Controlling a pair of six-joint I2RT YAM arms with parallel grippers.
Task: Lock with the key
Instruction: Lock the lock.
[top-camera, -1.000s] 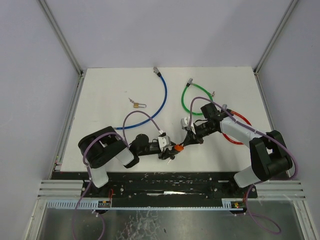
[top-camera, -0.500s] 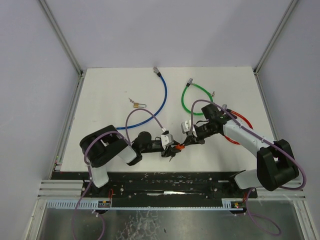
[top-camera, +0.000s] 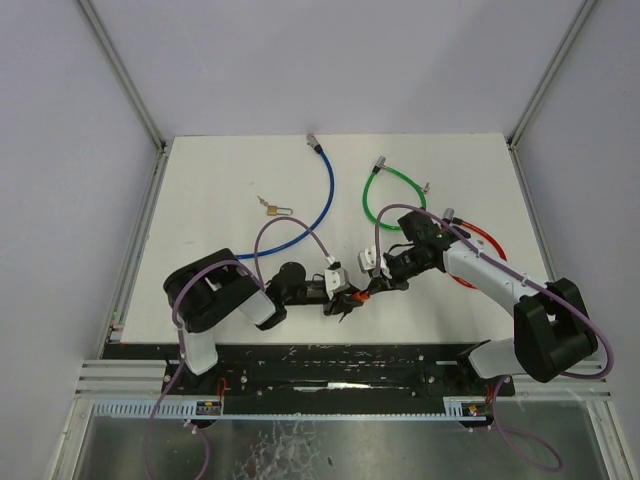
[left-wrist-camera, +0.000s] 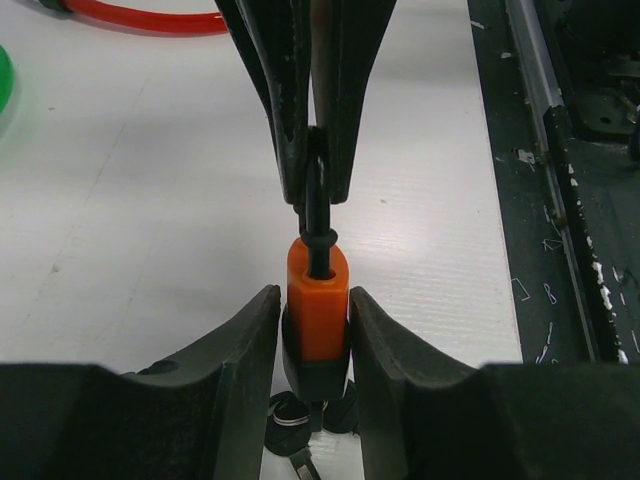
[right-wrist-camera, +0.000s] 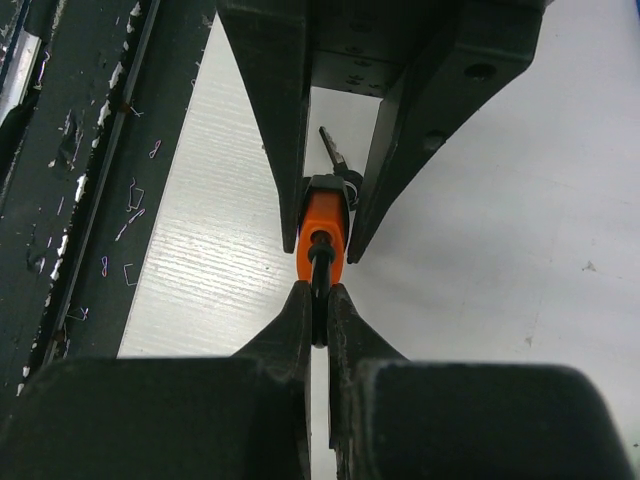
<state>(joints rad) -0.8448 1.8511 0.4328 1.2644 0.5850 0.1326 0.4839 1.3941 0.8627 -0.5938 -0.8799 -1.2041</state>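
Observation:
An orange padlock (top-camera: 358, 295) is held just above the table's near middle between both grippers. My left gripper (top-camera: 345, 298) is shut on its orange body (left-wrist-camera: 318, 300), with dark keys (left-wrist-camera: 290, 415) hanging under it. My right gripper (top-camera: 376, 287) is shut on the lock's black shackle (right-wrist-camera: 320, 268), which rises from the orange body (right-wrist-camera: 322, 230). In the left wrist view the right fingers (left-wrist-camera: 290, 130) pinch the shackle (left-wrist-camera: 316, 205) above the body. In the right wrist view a key (right-wrist-camera: 333, 150) shows beyond the lock, between the left fingers (right-wrist-camera: 270, 120).
A small brass padlock (top-camera: 272, 209) with a key lies at the back left. A blue cable (top-camera: 322, 195), a green cable (top-camera: 372, 195) and a red cable (top-camera: 484, 240) lie behind the orange lock. The black table edge strip (top-camera: 330, 355) runs just near the lock.
The left gripper has closed and the right one has stayed shut on the lock, which has barely moved. The left wrist has edged right towards it, and the right wrist has risen slightly with its arm stretched out more.

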